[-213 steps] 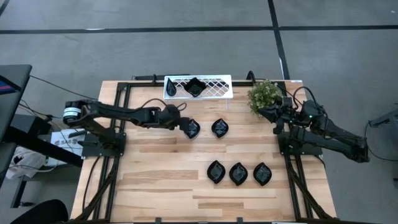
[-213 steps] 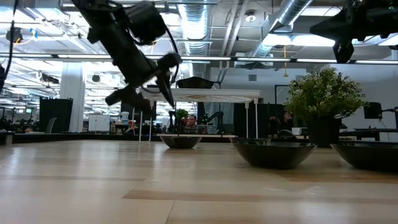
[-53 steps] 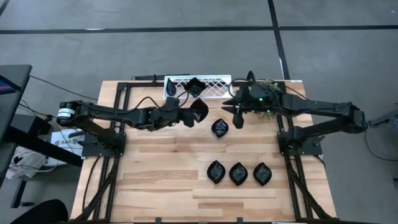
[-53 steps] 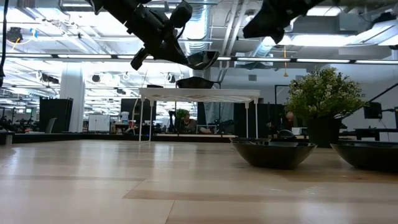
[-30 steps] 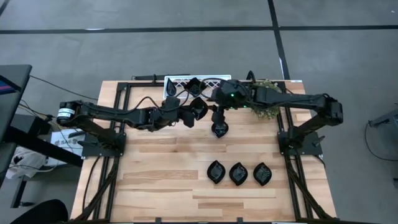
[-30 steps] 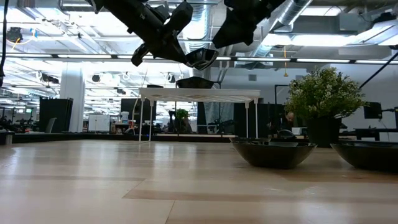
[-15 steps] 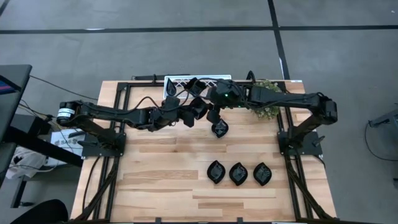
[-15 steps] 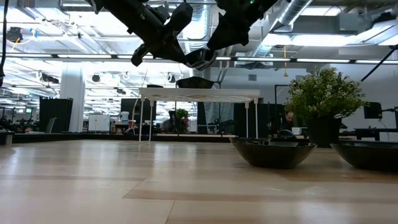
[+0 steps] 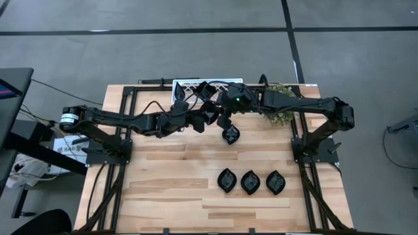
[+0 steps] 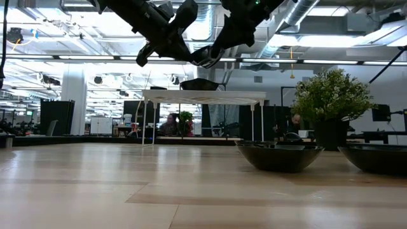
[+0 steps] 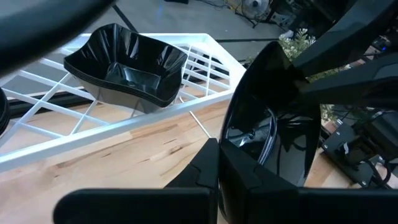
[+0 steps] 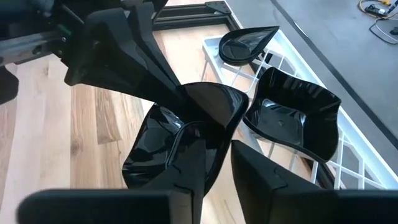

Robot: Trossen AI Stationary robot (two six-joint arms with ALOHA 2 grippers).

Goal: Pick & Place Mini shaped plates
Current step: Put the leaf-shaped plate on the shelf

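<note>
A black leaf-shaped mini plate (image 9: 210, 112) hangs in the air just in front of the white lattice tray (image 9: 230, 83). My left gripper (image 9: 199, 121) is shut on its left end. My right gripper (image 9: 222, 119) reaches in from the right and is closing on its other end. In the low view the plate (image 10: 206, 57) shows high above the table between the left gripper (image 10: 177, 44) and the right gripper (image 10: 219, 46). A square plate (image 12: 292, 118) and a teardrop plate (image 12: 245, 40) rest on the tray. My left gripper pinches the plate's rim at its left end (image 11: 231, 177), slanting down from the table's left. One finger (image 11: 205, 163) shows beside the rim; the plate hides the other. The plate is lifted clear and tipped up on edge. My right gripper is closing on the plate's rim at the right end (image 12: 214, 146), one finger (image 12: 183, 180) on the hollow side and one finger (image 12: 264, 177) outside. The fingers slant down from the table's right. The plate hangs clear of table and tray.
One leaf plate (image 9: 230, 135) lies on the table just below the grippers, and three more (image 9: 250, 182) sit in a row toward the near edge. The green potted plant (image 9: 281, 109) stands at the far right, under my right arm. Bare wood lies at the near left.
My right gripper has edged toward the table's left onto the held plate, and its fingers are closing on the plate's right end. The plate stays in the air where it was.
</note>
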